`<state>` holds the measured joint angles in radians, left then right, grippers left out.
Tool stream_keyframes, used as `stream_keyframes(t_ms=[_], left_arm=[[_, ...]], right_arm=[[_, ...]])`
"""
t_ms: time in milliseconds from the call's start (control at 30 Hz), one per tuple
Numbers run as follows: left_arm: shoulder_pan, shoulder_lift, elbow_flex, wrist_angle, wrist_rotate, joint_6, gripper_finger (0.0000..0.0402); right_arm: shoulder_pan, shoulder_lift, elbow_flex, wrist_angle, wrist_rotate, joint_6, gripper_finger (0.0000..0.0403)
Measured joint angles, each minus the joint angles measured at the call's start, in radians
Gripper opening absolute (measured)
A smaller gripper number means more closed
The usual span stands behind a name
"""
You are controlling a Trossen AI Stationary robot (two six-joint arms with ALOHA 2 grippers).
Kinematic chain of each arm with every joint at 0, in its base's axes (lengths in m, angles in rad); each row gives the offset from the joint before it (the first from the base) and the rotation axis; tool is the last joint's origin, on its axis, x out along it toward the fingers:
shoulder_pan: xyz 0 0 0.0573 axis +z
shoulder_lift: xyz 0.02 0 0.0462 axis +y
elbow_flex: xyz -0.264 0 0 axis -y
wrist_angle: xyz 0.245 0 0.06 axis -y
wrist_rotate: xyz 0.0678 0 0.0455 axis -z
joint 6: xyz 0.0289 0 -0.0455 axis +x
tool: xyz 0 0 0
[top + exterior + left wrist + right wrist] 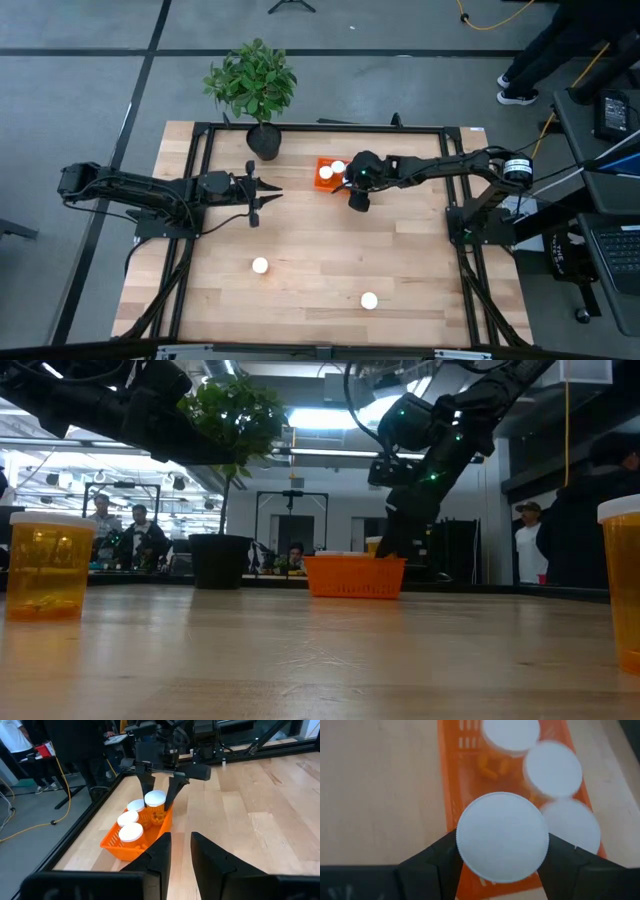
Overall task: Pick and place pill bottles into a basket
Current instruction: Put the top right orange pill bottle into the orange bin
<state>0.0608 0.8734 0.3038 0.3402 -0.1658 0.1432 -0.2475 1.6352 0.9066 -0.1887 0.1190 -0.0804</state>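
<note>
The orange basket (321, 180) stands on the table at the far middle and also shows in the left wrist view (112, 844). Three white-capped pill bottles (131, 832) stand in it. My right gripper (158, 802) is over the basket's right end, shut on another pill bottle (502, 837). Two more bottles stand on the table, one near left (260, 265) and one near right (369, 300). My left gripper (181, 847) is open and empty, left of the basket (268, 194). My right gripper pinches the pill bottle between its two fingers, one on each side of the white cap's rim (462, 845). The fingers (146, 784) come from above, pointing down. The bottle is upright, its orange body (156, 815) inside the basket; whether it stands on the floor I cannot tell.
A potted plant in a dark pot (263, 140) stands at the far edge, left of the basket. A dark frame (200, 130) runs around the table. People show in the room beyond (140, 530). Bare wood (320, 250) lies across the table's middle.
</note>
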Motion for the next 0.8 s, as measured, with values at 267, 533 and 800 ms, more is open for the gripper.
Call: stream_keyframes(t_ms=[267,533,800], left_arm=[[0.000,0.000,0.000,0.000,0.000,0.001,0.0069],[0.000,0.000,0.000,0.000,0.000,0.000,0.0066],[0.000,0.000,0.000,0.000,0.000,0.000,0.0070]], right_arm=[[-0.015,0.000,0.000,0.009,-0.028,-0.005,0.0214],[-0.043,0.000,0.000,0.006,-0.098,-0.004,0.0214],[-0.051,0.000,0.000,-0.032,-0.097,-0.017,0.0214]])
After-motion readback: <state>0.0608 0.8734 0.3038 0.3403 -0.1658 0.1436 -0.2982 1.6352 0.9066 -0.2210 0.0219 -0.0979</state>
